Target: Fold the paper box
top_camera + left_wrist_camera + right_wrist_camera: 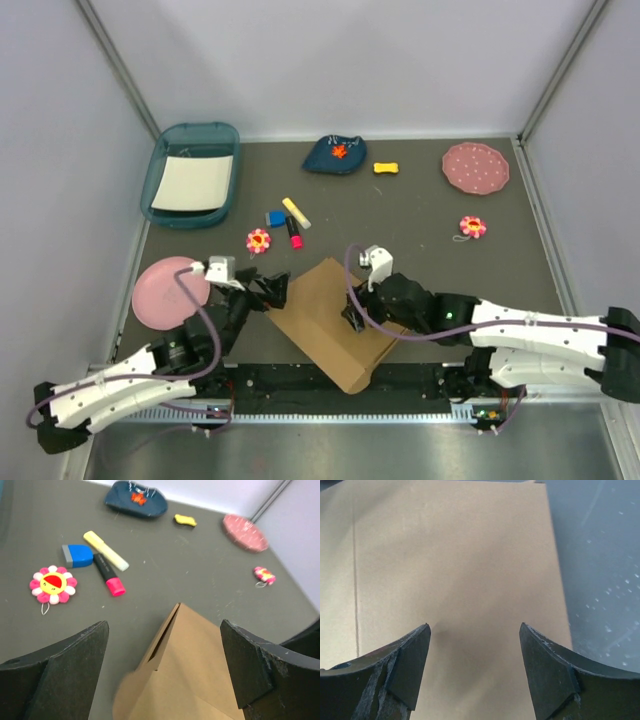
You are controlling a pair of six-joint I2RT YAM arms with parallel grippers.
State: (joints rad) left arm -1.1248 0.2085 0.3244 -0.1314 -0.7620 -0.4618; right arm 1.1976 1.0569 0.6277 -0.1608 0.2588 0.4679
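The paper box (325, 325) is a flat brown cardboard piece lying askew at the table's near middle. My left gripper (272, 291) hovers at the box's left corner, open. In the left wrist view the box (195, 665) with a raised flap edge lies between and below the wide-spread fingers (75, 675). My right gripper (352, 314) is over the box's upper right part, open. In the right wrist view its tips (474, 625) stand close above the plain cardboard (460, 555), casting a shadow on it, with nothing between them. Whether they touch it I cannot tell.
A teal tray (200, 131) with a white sheet sits back left. A pink plate (165, 295) lies beside the left arm. Behind the box are a flower toy (258, 240), blue eraser (275, 217), yellow marker (296, 212), pink marker (294, 234), navy pouch (335, 155), yellow toy (386, 168), dotted plate (476, 168) and second flower (472, 227).
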